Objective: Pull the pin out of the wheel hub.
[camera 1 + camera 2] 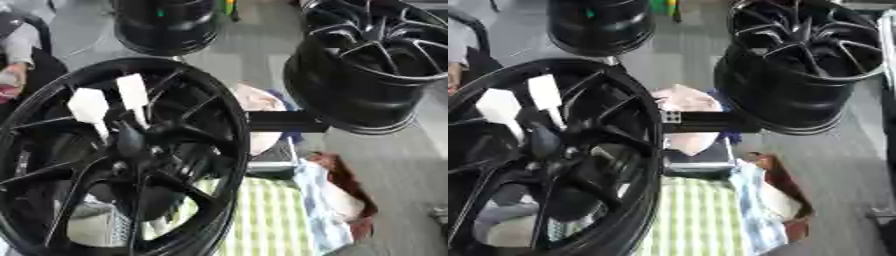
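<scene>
here, the big glossy black spoked wheel hub (122, 160) fills my lower left, two white flat-headed pins (133, 92) standing in its centre. my dark fingers (131, 142) blur into the spokes; released or clenched, i cannot tell. left eye view shows more rim.

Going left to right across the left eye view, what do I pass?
White pins standing in the near wheel hub → green checked cloth → black bar → second black wheel at upper right. Neither hand can be made out.
</scene>
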Controlling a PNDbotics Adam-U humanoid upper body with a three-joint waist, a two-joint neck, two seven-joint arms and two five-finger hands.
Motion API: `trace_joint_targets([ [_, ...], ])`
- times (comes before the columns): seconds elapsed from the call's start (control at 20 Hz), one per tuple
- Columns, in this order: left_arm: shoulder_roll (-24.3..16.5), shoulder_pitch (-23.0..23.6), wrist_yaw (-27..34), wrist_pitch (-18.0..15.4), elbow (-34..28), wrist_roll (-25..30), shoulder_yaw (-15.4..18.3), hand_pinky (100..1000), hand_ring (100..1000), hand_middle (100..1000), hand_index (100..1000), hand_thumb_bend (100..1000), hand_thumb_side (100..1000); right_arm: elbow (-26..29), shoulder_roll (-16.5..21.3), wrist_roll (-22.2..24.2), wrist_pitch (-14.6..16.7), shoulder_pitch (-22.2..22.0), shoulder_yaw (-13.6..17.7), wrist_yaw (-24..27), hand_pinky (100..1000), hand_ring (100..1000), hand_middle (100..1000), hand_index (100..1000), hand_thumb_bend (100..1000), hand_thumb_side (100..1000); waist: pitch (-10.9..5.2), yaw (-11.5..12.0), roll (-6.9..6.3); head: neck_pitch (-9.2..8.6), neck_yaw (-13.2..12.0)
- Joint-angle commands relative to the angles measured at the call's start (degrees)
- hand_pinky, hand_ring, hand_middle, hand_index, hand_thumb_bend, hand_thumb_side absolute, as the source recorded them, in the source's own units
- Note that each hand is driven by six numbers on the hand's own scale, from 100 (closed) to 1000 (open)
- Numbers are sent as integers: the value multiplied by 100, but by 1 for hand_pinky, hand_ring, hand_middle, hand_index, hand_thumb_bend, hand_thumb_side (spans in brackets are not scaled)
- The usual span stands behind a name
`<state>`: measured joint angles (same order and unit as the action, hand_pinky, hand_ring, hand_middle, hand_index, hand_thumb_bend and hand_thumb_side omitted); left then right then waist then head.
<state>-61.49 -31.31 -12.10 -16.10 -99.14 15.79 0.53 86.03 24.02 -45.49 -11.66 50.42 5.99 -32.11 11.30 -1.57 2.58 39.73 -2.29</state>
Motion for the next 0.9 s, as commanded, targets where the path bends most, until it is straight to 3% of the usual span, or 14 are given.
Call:
trace_joint_targets([
  [0.05, -273, -117, -13, -27, -13, 98, 27, 863, 882, 775, 862, 353, 415, 80, 128, -20, -21, 125, 23, 16, 744, 790, 730, 816, 100, 571, -98, 5, -18, 23, 7],
  [0.5, -286, -329, -66, -162, -20, 403, -174, 877, 895, 785, 890, 394, 402, 77, 96, -68, -16, 97, 22, 38, 744, 789, 729, 816, 100, 583, -113, -9, -9, -14, 10],
  [0.55, -300, -388, -104, -213, -20, 532, -253, 888, 908, 794, 905, 458, 388, 70, 93, -70, -18, 96, 19, 42, 744, 789, 729, 816, 100, 578, -115, -12, -6, -17, 15],
  [0.6, -313, -455, -148, -278, -18, 692, -337, 893, 913, 804, 911, 428, 395, 62, 91, -72, -18, 97, 16, 46, 744, 789, 729, 816, 100, 584, -116, -13, -4, -24, 18],
  [0.7, -325, -624, -224, -432, 9, 1107, -534, 915, 937, 824, 924, 458, 386, 54, 83, -73, -14, 102, 8, 49, 744, 789, 729, 816, 100, 585, -117, -14, -4, -32, 21],
  [0.75, -323, -731, -242, -519, 33, 1318, -643, 926, 944, 824, 902, 488, 322, 49, 78, -72, -13, 106, 3, 50, 743, 788, 728, 815, 100, 587, -117, -16, -6, -41, 24],
  [0.9, -268, -1060, -190, -770, 190, 1944, -987, 937, 959, 834, 903, 525, 316, 33, 55, -70, -9, 116, -11, 61, 743, 788, 727, 815, 100, 592, -117, -26, -12, -56, 29],
])
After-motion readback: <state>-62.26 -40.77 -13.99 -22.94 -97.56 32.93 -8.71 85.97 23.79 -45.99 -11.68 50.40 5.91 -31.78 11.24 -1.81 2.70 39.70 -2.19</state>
